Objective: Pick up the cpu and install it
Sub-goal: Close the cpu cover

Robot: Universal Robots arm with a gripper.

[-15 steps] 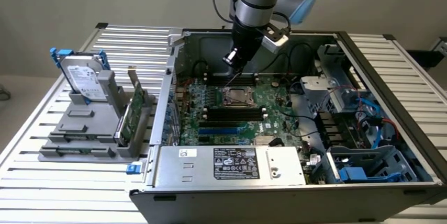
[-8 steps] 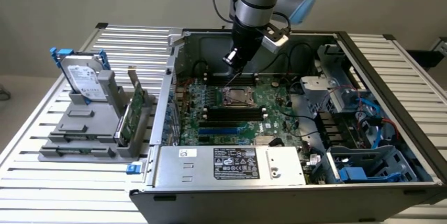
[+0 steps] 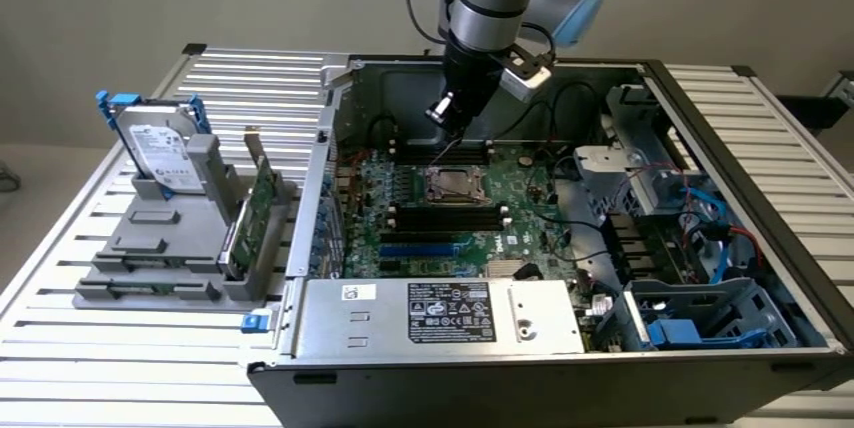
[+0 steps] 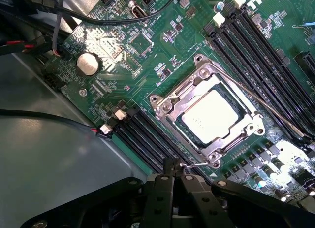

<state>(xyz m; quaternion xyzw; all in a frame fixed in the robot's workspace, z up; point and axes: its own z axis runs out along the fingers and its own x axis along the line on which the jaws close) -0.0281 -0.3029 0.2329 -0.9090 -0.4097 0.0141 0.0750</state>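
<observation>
The cpu (image 4: 214,114) lies flat inside the socket frame (image 4: 170,107) on the green motherboard, its silvery top facing up. In the exterior view the cpu (image 3: 454,183) sits mid-board inside the open computer case. My gripper (image 4: 176,173) is shut, its black fingertips pressed together with nothing between them, right at the hooked end of a thin wire latch lever (image 4: 193,165) at the socket's corner. From the exterior view my gripper (image 3: 446,143) points down just behind the socket, close above the board.
Black memory slots (image 4: 147,139) flank the socket on both sides. Case walls (image 3: 331,148) and cables (image 3: 567,163) surround the board. A hard drive (image 3: 163,153) and a green card (image 3: 256,213) stand in a grey rack at the exterior view's left. A power supply (image 3: 441,313) is in front.
</observation>
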